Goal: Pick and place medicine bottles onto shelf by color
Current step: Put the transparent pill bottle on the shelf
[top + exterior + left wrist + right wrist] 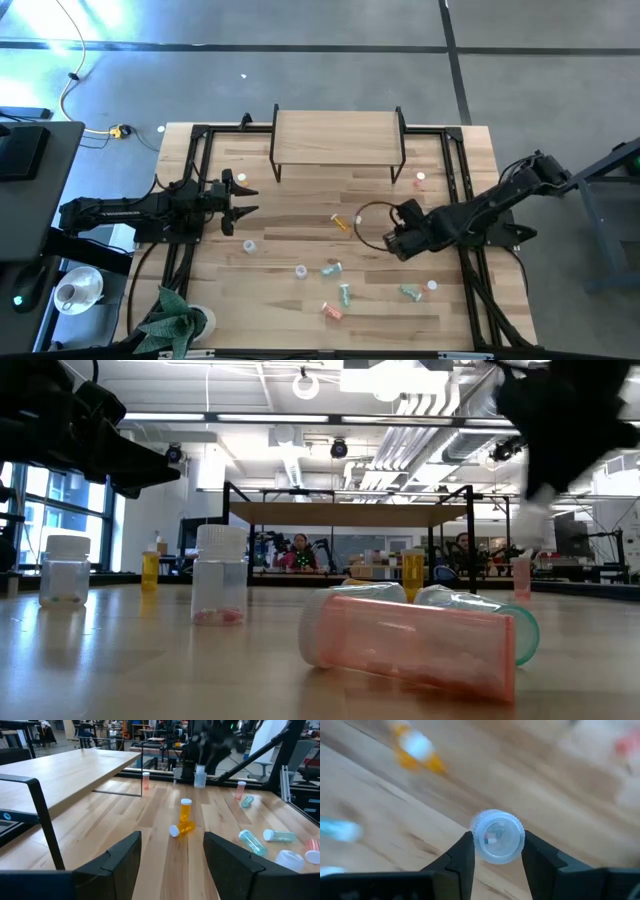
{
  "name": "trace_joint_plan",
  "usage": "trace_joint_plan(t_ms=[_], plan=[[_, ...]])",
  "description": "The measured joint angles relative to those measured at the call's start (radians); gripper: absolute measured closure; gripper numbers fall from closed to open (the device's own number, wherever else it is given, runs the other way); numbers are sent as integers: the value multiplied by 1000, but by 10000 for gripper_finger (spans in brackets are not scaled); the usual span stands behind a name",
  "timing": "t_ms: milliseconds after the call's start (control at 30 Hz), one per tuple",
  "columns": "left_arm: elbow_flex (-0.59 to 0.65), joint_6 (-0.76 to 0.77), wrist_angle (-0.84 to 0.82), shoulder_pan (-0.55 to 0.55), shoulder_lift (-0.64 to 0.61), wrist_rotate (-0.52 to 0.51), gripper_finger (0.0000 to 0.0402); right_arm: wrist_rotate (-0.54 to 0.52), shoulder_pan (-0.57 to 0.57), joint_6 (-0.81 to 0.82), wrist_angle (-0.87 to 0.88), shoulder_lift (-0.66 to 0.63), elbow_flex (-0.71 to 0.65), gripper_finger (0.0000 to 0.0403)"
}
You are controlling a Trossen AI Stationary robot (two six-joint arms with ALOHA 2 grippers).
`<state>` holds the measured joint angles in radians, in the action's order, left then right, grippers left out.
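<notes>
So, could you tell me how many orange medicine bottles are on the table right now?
2. The upright orange bottle stands mid-table in front of the shelf; the lying orange bottle rests on its side right beside it. Others may be hidden.

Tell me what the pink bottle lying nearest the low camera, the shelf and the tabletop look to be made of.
Pink bottle: probably translucent plastic, since its tinted wall lets light through; the cap is opaque white. Shelf: pale wood top with visible grain and a matte look, on thin black legs, likely metal. Tabletop: light wood planks with grain lines, slightly glossy.
</notes>
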<state>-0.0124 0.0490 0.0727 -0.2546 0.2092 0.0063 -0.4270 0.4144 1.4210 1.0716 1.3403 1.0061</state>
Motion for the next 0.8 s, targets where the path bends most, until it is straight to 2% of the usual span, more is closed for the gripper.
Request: trace_joint_plan(t_ms=[233,433,633,800], plan=[[0,0,0,0,0,0,198,-147,-162,-347,0,0,253,282],[0,0,0,0,0,0,198,-176,-379,-601,1,0,459,282],[0,0,0,0,0,0,198,-178,-611,-712,0,0,631,282],[0,0,0,0,0,0,198,-175,-761,-722,1,-1,695,282]])
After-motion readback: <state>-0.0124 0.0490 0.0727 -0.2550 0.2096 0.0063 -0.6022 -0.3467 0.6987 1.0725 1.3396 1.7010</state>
